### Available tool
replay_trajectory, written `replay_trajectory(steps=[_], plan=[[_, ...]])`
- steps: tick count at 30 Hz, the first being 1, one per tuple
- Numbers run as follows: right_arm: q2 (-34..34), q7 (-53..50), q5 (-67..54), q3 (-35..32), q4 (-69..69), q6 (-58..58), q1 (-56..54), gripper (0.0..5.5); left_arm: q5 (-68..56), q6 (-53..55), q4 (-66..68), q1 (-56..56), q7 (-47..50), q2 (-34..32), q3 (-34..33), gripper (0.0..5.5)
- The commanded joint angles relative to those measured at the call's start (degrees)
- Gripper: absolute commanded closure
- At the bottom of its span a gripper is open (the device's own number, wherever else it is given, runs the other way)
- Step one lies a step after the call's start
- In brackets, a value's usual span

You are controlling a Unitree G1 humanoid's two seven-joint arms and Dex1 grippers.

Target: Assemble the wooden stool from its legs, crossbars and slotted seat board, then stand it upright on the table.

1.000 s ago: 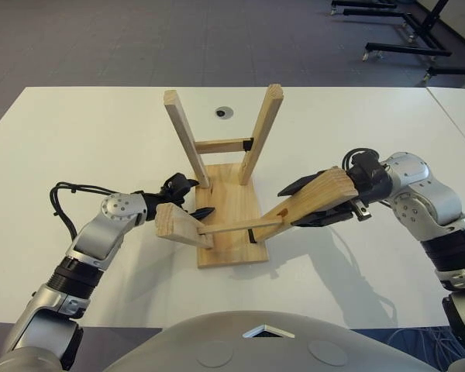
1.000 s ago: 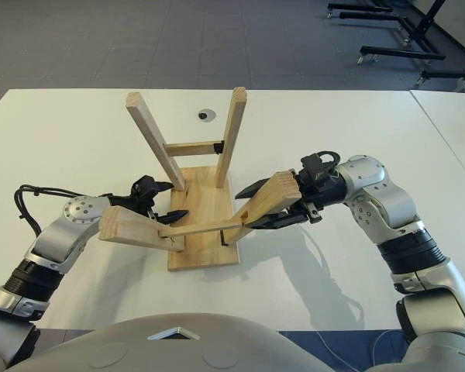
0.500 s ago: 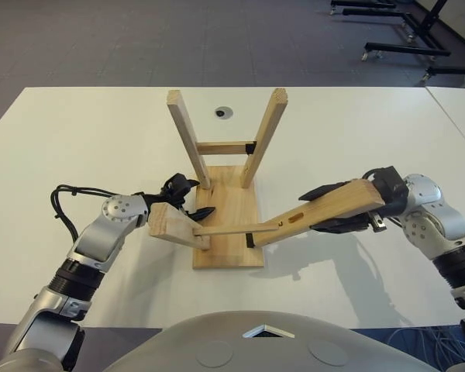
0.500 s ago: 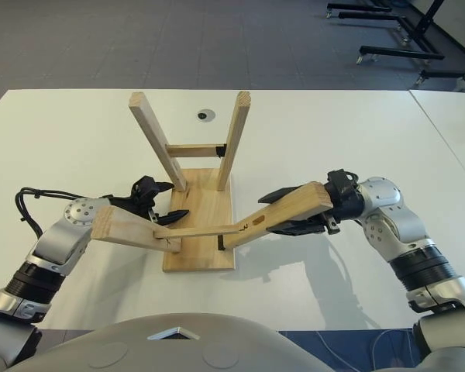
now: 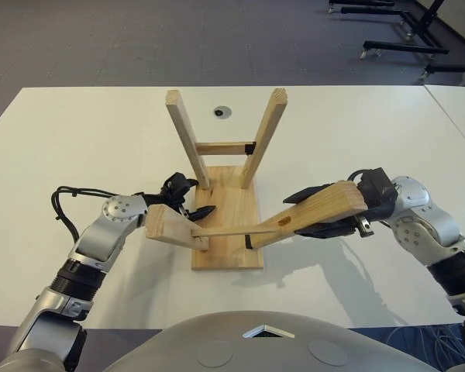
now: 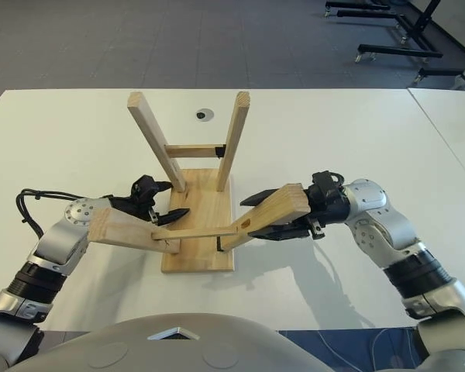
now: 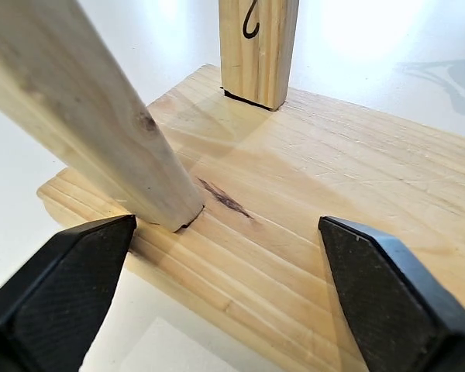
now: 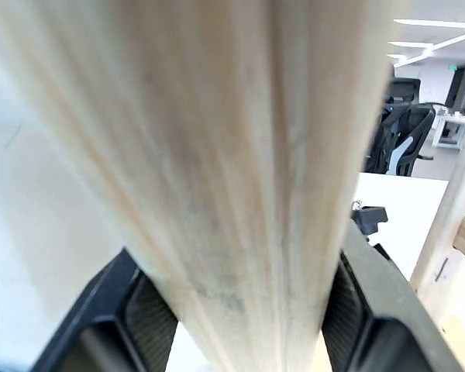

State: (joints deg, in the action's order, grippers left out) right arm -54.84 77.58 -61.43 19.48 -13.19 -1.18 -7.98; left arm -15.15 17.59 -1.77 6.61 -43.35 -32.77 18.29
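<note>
Even overhead light brightens the white bench (image 5: 77,132); soft shadows lie beside the seat board (image 5: 226,256); the leg (image 8: 217,155) blurs close against the wrist lens.

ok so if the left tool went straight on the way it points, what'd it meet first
The left tool would most likely meet the seat board first, just ahead between its open fingers; the slanted leg beside one finger might brush, depth unclear.

We see black wheeled frames (image 5: 407,49) on the grey floor (image 5: 139,39), far right. A second white bench (image 5: 461,101) shows nearer.
</note>
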Motion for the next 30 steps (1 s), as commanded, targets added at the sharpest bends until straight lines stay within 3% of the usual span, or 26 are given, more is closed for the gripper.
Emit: replay_trajectory(steps=[1, 10, 17, 24, 30], plan=[[-0.37, -0.51, -3.53, -2.03, -11.96, 11.31, -1.18, 3.35, 6.01, 4.09, 5.41, -3.06, 1.32, -1.43, 2.68, 1.18], [8.01, 7.06, 4.44, -7.44, -5.63, 13.12, -1.92, 3.35, 6.10, 4.31, 4.86, -3.82, 1.70, -1.44, 2.53, 1.18], [9.46, 14.08, 5.80, -10.44, -1.41, 14.61, -3.19, 3.35, 5.74, 5.08, 2.92, -5.95, 2.93, -1.71, 2.43, 1.18], [8.02, 14.85, 2.56, -9.40, -1.59, 18.42, -6.85, 3.35, 5.04, 6.42, -0.15, -9.17, 4.30, -2.15, 1.88, 1.18], [14.56, 14.57, 9.47, -10.66, 5.48, 13.91, -7.34, 3.37, 5.52, 6.00, 1.40, -8.01, 3.08, -2.73, 2.50, 1.18]])
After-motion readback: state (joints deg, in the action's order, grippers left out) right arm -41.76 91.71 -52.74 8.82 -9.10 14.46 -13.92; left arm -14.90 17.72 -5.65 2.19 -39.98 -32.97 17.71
